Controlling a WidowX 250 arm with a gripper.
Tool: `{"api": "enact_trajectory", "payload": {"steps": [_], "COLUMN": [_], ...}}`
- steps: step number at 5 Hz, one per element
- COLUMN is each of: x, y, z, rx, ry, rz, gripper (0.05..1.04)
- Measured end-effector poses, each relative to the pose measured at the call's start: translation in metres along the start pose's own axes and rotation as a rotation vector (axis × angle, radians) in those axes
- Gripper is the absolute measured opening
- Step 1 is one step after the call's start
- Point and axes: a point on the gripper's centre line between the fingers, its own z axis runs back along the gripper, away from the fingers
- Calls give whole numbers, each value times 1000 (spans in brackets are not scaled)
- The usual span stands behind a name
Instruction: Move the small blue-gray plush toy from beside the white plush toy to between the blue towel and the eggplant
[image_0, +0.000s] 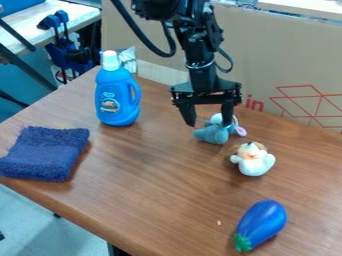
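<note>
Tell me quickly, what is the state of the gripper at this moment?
Gripper: open, jaws spread apart, right by the small blue plush toy.

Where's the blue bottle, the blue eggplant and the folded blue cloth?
Blue bottle (117, 97), camera view: front of its body.
Blue eggplant (264, 219), camera view: middle of its body.
Folded blue cloth (46, 152), camera view: middle of its top.

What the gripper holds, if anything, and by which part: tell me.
Nothing is held: the gripper is open right by the small blue-grey plush toy, its fingers spread apart.
</note>
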Motion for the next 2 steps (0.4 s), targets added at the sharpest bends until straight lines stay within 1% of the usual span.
{"api": "enact_trajectory", "payload": {"steps": [1,2], "x": [-1,-4], "y": [-4,0], "z": [-5,-21], "rx": [-10,18], "ry": [5,34], "rz": [18,19], "gripper": [1002,1002]}}
